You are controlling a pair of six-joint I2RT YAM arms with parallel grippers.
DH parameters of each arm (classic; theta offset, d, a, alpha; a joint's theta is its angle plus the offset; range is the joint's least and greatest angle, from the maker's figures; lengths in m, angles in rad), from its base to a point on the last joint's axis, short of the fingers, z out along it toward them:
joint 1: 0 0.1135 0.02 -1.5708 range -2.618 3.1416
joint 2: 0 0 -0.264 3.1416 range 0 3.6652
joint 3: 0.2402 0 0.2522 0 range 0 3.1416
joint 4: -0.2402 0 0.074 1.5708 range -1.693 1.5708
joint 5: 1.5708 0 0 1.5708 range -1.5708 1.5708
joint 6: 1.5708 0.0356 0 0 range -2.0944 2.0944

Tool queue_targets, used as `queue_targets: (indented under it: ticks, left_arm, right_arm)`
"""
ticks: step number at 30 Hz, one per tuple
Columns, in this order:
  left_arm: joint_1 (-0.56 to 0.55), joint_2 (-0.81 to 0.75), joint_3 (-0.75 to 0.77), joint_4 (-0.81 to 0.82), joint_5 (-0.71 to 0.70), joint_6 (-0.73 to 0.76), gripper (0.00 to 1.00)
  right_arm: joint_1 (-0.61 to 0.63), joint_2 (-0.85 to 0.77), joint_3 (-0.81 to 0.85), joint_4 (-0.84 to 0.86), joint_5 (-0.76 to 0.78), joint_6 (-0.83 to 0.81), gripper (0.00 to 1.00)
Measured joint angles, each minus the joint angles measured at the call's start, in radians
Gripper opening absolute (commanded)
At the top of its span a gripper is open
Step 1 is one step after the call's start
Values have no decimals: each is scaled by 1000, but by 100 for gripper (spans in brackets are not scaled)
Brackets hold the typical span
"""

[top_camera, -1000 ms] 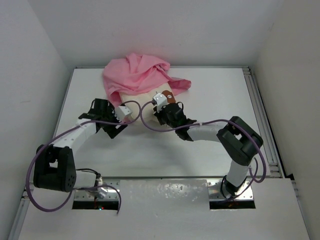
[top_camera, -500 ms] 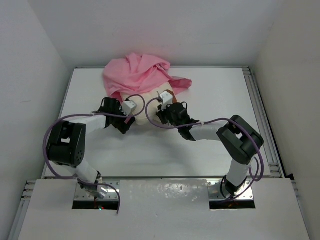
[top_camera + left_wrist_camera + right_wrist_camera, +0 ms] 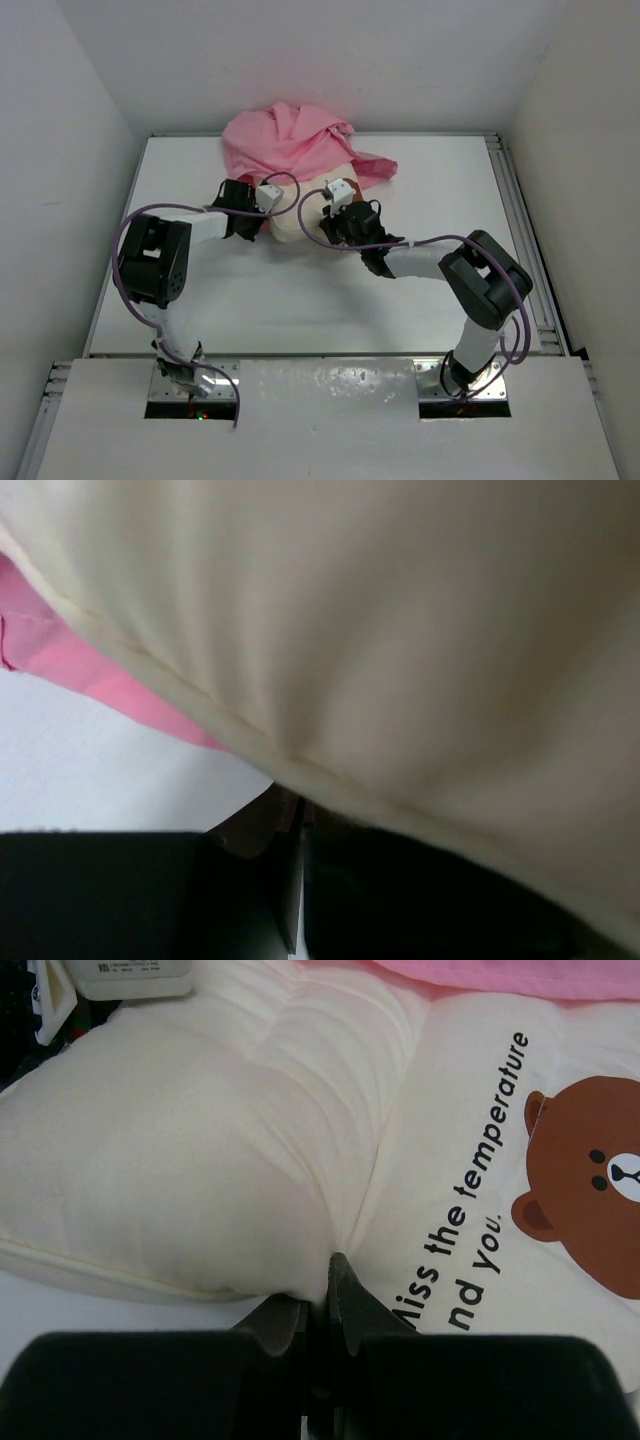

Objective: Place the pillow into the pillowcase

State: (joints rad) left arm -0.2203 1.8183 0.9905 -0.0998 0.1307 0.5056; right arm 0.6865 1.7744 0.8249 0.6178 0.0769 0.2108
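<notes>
The cream pillow (image 3: 293,228) lies at the table's far middle, its back half under the crumpled pink pillowcase (image 3: 290,140). My left gripper (image 3: 262,218) is at the pillow's left edge. In the left wrist view the pillow (image 3: 400,630) fills the frame, and the left gripper (image 3: 300,805) is shut with its tips tucked under the seam. A strip of pillowcase (image 3: 60,655) shows beneath. My right gripper (image 3: 330,1270) is shut on a pinched fold of the pillow (image 3: 180,1160), beside the brown bear patch (image 3: 590,1185) and printed words.
The white table (image 3: 300,290) has a metal rail (image 3: 525,230) along its right side. White walls close in the back and both sides. The left arm's cable (image 3: 130,250) loops high over its elbow. The left wrist camera box (image 3: 130,975) sits close above the pillow.
The left arm swung in from the left to the pillow's edge and its jaws went from open to shut. Pillow and pillowcase shifted a little to the back right.
</notes>
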Motion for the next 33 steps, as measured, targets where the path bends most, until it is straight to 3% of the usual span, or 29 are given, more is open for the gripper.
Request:
queue_targets:
  ticks: [5,11,16,24,33]
  left_arm:
    - [27,10,18,-17,108,-71,0]
    - [122,13,91,-118,358,-225,0]
    - [153,-13,183,-246,474,-187,0]
    - [147,-151,101,-424,517,-42,0]
    - [85,-322,-128,-492,354,167,0]
  right_arm:
    - [0,-7,0,-17,-1,4,0]
    - [-3,-15,0,-21,-11,14,0]
    - [-4,-15,0,-21,-12,14,0]
    - [-3,-74,-26,-35,-28,8,0]
    - [14,-206,-132,-106,-29,-79,0]
